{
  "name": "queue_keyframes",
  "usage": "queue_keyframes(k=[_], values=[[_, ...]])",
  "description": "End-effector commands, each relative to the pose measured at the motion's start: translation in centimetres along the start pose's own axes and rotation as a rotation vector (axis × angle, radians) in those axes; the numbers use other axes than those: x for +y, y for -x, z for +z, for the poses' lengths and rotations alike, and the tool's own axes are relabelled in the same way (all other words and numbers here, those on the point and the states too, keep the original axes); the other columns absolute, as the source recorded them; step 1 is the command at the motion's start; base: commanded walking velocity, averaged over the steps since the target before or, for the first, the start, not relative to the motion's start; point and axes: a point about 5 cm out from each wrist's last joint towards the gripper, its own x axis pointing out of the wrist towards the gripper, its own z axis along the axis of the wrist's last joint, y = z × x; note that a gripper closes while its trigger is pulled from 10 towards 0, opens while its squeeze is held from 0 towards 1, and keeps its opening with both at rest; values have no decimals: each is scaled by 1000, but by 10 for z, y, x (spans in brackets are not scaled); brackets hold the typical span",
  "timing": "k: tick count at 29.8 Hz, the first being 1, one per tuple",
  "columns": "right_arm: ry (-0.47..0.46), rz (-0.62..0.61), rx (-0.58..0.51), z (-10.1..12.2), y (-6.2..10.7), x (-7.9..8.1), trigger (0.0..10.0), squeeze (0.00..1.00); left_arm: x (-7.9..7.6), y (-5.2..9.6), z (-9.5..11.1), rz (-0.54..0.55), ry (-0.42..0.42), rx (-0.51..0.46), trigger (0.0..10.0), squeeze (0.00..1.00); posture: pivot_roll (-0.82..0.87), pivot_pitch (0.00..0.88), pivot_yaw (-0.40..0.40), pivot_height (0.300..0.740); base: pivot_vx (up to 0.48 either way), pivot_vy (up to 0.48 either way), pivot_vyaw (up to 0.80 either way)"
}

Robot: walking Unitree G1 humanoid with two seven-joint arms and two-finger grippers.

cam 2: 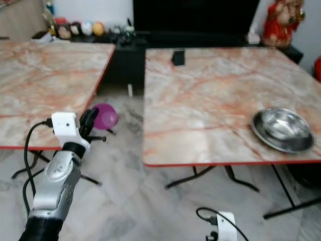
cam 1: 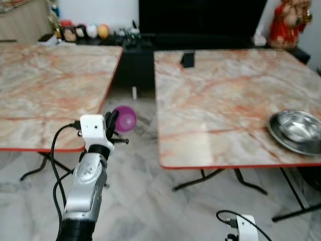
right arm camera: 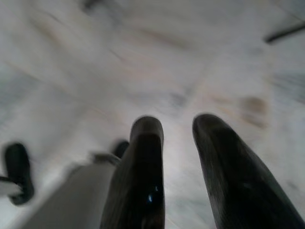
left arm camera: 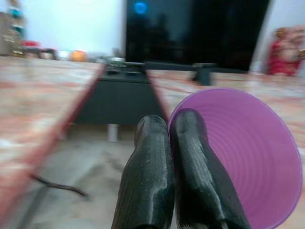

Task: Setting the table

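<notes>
- Purple plastic bowl [cam 1: 125, 118] pinched by its rim in the left claw [cam 1: 111, 122], held in the gap between the two marble-patterned worktops [cam 1: 215, 105], over the tiled floor [cam 1: 150, 201]
- Risk: thin rim grip could slip and drop the bowl to the floor; a swing could clip the red worktop edge
- Left claw fingers [left arm camera: 190, 162] nearly together, clamping the rim
- Right claw [right arm camera: 178, 167] hangs low, narrowly parted, holding nothing
- Steel bowl [cam 1: 296, 128] sits near the right worktop's edge

Red figurine [cam 1: 290, 22] and dark television [cam 1: 200, 17] — beyond the marble tables
</notes>
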Motion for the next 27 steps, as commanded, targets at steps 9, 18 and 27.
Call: queue_keyframes(k=[9,18,27], values=[[-12,0,-17,5,-1,3,10000,0,8,-1,8,8,-44,-31,10000,0,84,0,-37,740,0,-410,0],[17,-2,-19,5,-1,2,10000,0,9,0,8,9,-48,-29,10000,0,84,0,-38,740,0,-368,267],[-4,0,-19,5,-1,2,10000,0,11,0,8,8,-62,-25,10000,0,83,0,-41,740,0,-382,150]])
